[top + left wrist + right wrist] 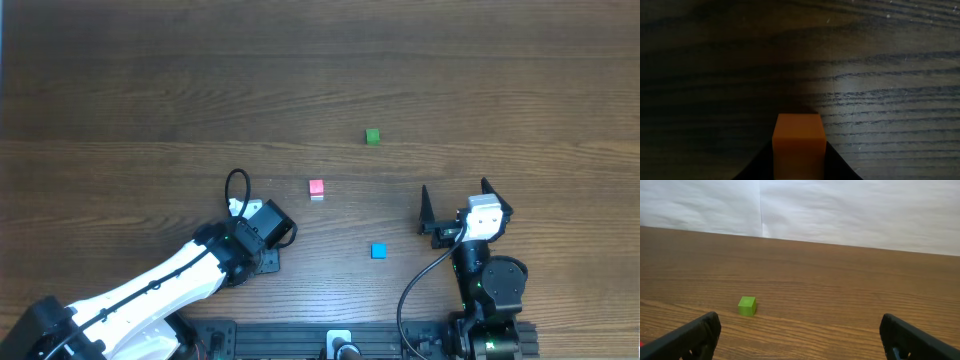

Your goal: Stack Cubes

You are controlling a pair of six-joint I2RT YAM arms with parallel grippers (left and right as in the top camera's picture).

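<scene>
An orange cube (798, 145) sits between the dark fingers of my left gripper (799, 152), which is shut on it just above the wood. In the top view the left gripper (263, 228) points down at the table, left of centre, and hides the cube. A pink cube (316, 187) lies just up and to the right of it. A blue cube (378, 250) rests near the front, and a green cube (372, 136) lies farther back. My right gripper (456, 205) stands open to the right of the blue cube, facing the green cube (747, 305) with nothing between its fingers (700, 335).
The wooden table (150, 90) is bare across its far and left parts. A white wall (850, 210) rises behind the table's far edge. A black cable (237, 182) loops off the left wrist.
</scene>
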